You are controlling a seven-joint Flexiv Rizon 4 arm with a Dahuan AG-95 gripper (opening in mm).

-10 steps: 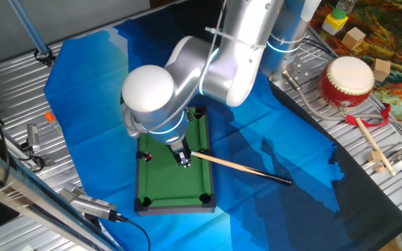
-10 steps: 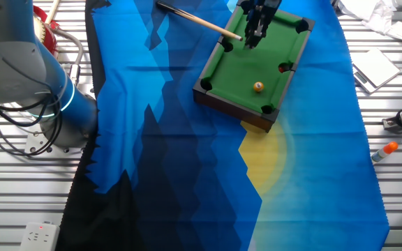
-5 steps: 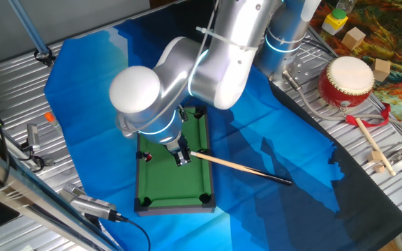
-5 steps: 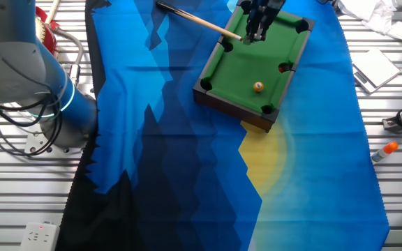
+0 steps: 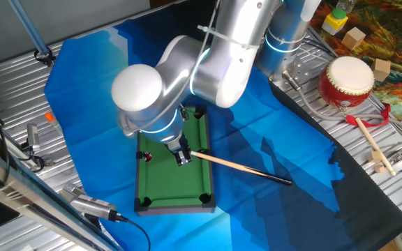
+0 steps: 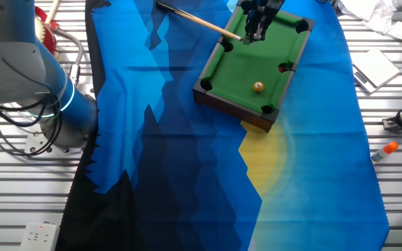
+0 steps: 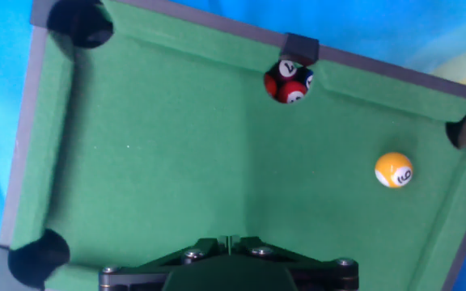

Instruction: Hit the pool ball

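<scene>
Since half a second ago I see almost no change: the arm's big white joint sits a hair differently over the toy pool table (image 5: pixel 160 187), while the tool (image 5: pixel 183 158), the cue and the balls stay where they were. A full second ago the arm leaned slightly further right.

The pool ball (image 6: pixel 258 86) is glossy orange with a pale band carrying a dark numeral; my hand view shows it (image 7: pixel 393 170) resting on the green felt near the rail, close to a corner pocket, apart from the other balls, red ones among them, which sit in the side pocket.

The tool (image 6: pixel 250 33) hovers at the opposite end of the toy pool table (image 6: pixel 215 68) from the pool ball, its fingers closed on nothing, near the tip end of the wooden cue (image 5: pixel 241 168). The cue (image 6: pixel 197 21) slants out over the rail onto the blue cloth (image 6: pixel 173 139) covering the tabletop (image 6: pixel 396 209).
</scene>
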